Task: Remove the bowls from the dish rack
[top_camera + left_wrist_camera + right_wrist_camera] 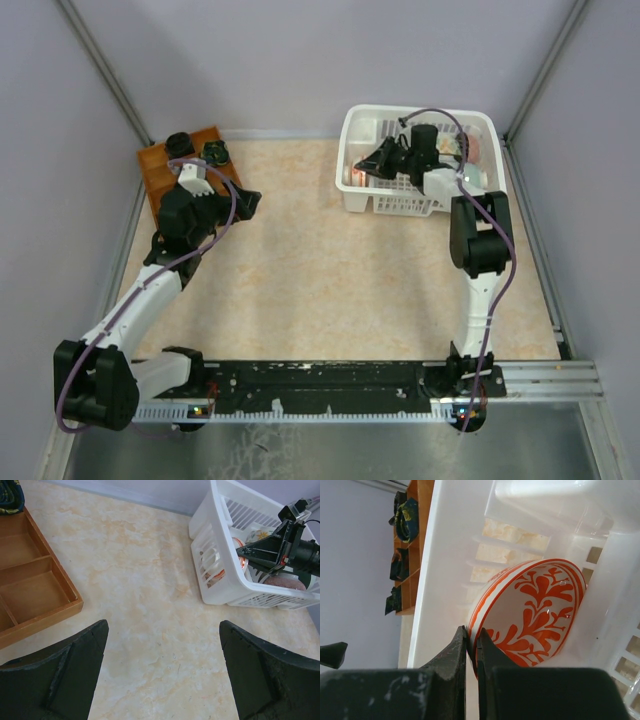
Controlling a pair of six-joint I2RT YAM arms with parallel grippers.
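From above, one dish rack is seen at the far right of the table, its long axis running left to right. The right gripper is placed inside it, and the left gripper is held beside one orange-brown tray. The bowls in the rack cannot be counted here.

In the left wrist view, the left gripper's fingers are spread wide, with nothing between them.

The right wrist view shows the grip most closely. The right gripper's jaws are clamped on the rim of one orange-and-white bowl, stood on edge inside the rack with its hollow side facing the camera.
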